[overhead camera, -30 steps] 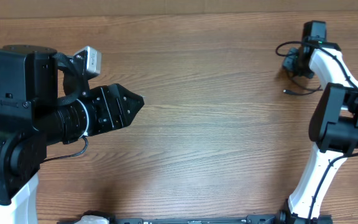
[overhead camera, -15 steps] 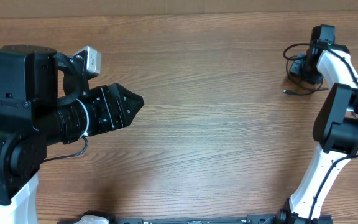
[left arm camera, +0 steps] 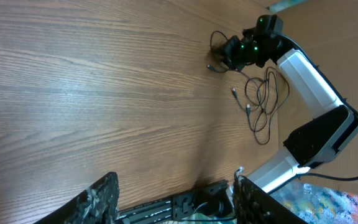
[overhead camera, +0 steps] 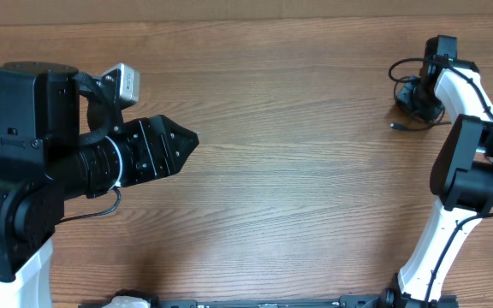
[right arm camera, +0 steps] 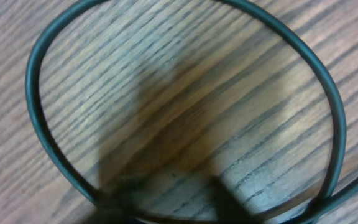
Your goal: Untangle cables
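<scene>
The cables point(left arm camera: 263, 102) lie in a loose black tangle at the far right of the table, with small plug ends point(left arm camera: 235, 93) pointing left. From overhead only a loop point(overhead camera: 400, 67) and one plug point(overhead camera: 394, 127) show beside the right arm. My right gripper point(overhead camera: 414, 96) is down on the tangle's far end; its wrist view shows a large cable loop point(right arm camera: 339, 118) on the wood and a strand crossing low between the blurred fingertips point(right arm camera: 114, 199), which stand apart. My left gripper point(left arm camera: 176, 199) hovers open and empty over the left half, far from the cables.
The bulky left arm point(overhead camera: 50, 162) covers the table's left side. The white right arm point(overhead camera: 456, 94) rises along the right edge. A black rail point(left arm camera: 166, 208) runs along the near edge. Bare wood point(overhead camera: 298, 171) lies between the arms.
The right gripper has shifted a little toward the near edge, and the cable loop beside it moved along. Its fingers parted. The left arm stayed still.
</scene>
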